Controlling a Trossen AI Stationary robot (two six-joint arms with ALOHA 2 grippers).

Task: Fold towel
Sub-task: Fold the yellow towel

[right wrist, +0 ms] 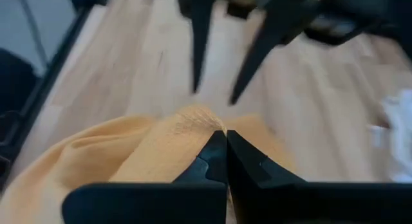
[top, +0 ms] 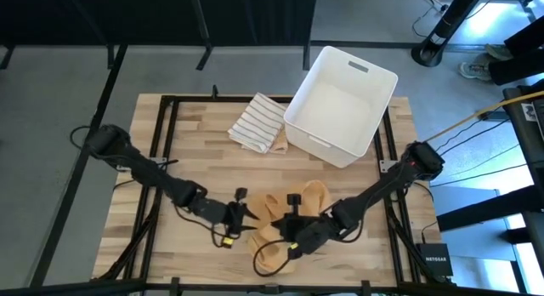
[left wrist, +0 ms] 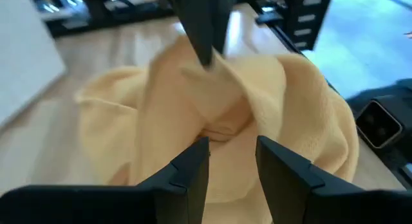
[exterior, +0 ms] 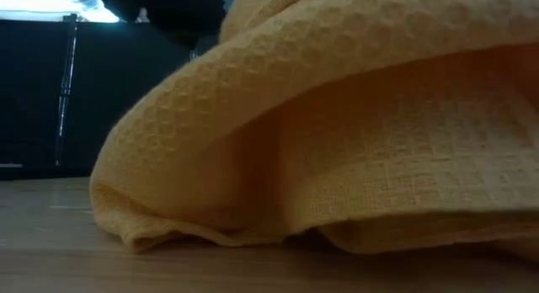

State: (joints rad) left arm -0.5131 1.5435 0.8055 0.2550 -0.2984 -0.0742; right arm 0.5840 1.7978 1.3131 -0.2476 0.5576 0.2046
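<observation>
Crumpled yellow towel [top: 285, 219] runs diagonally; right pincer [top: 291, 244] pinches it, left pincer [top: 252, 213] open.

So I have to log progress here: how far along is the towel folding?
Early stage. Nothing looks folded yet: the yellow towel lies bunched on the table. In hand: the right end effector is shut on a pinch of the cloth, while the left end effector stands open just before the towel, not gripping. Left: spreading it flat and making every fold. A striped towel lies folded beside the white bin.
</observation>
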